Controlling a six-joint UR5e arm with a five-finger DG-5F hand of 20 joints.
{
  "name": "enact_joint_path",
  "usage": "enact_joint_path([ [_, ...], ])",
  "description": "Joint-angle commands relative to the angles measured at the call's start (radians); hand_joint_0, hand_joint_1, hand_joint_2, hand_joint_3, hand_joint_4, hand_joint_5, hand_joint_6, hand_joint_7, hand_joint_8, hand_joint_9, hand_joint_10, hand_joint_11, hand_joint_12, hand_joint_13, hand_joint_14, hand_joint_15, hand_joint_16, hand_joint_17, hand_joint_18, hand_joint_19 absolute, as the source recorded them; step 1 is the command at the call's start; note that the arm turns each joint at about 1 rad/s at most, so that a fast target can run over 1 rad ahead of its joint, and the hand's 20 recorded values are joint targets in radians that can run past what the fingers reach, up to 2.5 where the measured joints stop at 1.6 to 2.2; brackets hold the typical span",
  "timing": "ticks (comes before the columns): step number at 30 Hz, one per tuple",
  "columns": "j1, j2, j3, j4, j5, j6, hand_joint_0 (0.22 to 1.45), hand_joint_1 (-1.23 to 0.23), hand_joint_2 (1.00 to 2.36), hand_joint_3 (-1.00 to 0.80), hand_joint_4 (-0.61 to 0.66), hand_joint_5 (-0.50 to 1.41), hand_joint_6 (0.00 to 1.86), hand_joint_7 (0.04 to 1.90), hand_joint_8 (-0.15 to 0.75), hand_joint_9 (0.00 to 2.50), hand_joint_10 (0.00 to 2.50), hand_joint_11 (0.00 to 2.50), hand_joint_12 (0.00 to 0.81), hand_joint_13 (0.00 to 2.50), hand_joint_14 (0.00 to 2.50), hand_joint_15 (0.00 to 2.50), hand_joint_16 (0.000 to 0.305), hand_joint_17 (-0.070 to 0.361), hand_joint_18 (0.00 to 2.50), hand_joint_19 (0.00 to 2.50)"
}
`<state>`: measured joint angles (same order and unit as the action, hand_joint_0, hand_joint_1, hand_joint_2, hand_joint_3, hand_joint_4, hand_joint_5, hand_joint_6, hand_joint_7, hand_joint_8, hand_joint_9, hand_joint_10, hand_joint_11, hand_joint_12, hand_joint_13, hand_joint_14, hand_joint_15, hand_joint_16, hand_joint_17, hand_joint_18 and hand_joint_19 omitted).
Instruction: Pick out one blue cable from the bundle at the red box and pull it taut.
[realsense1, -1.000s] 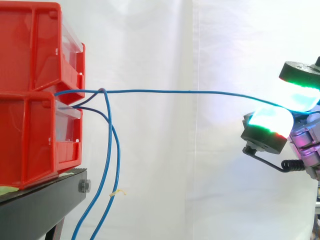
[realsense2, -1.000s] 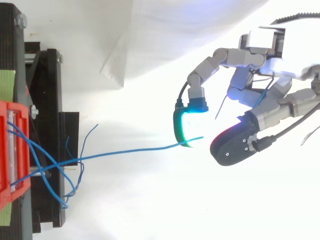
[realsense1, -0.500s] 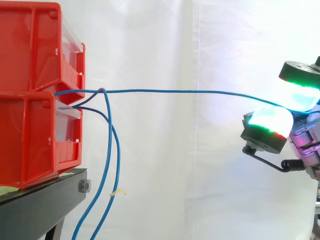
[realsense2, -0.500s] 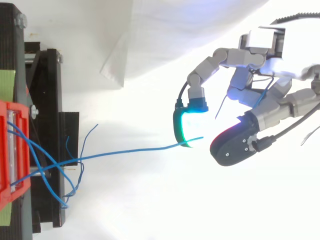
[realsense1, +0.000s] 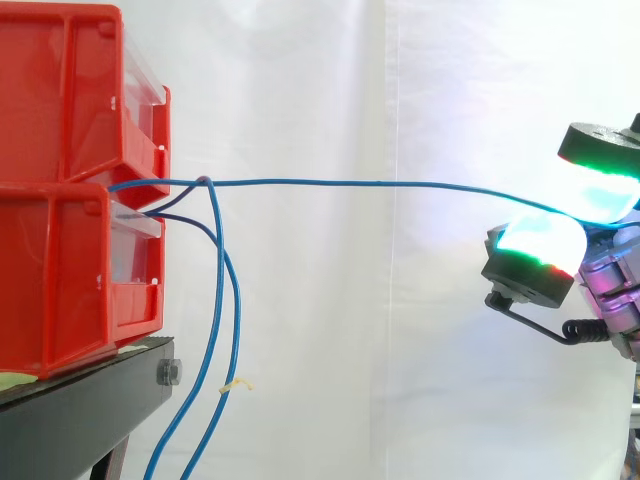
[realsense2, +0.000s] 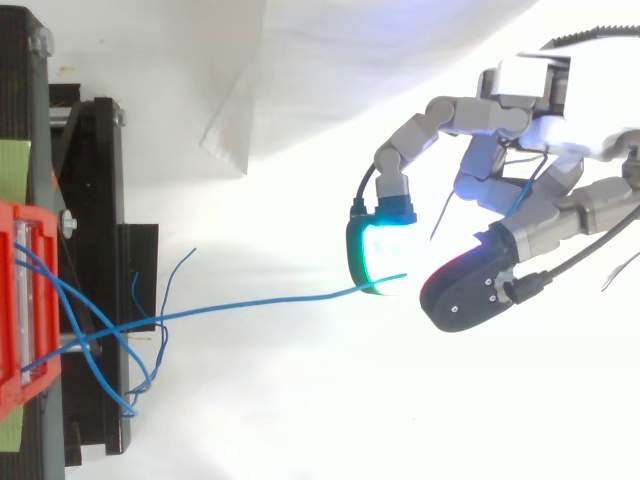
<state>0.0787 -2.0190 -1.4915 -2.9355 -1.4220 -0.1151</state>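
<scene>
The hand (realsense2: 545, 140) pinches one blue cable (realsense1: 380, 184) between its pads (realsense1: 540, 245). The cable runs nearly straight from pads to red bins (realsense1: 60, 230), which separates it from the slack cables (realsense1: 225, 330) hanging.

Lab test rig: white curtain (realsense1: 400, 120) backdrop, red bins (realsense1: 60, 270) on black stand (realsense1: 80, 410).
</scene>
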Motion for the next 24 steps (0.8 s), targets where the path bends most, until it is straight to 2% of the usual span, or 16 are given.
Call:
enact_joint_path([
  [1,0.000,-0.001,0.000,-0.001,0.000,0.000,0.69,-0.82,1.02,-0.12,-0.21,-0.12,0.92,0.96,0.240,1.33,2.44,1.26,0.296,1.24,2.49,1.26,0.035,0.079,1.49,1.89],
  [24,0.000,0.000,-0.001,0.001,0.000,0.000,0.68,-0.82,1.02,-0.12,-0.21,-0.12,0.92,0.98,0.243,1.34,2.42,1.30,0.305,1.25,2.46,1.28,0.035,0.079,1.48,1.88],
])
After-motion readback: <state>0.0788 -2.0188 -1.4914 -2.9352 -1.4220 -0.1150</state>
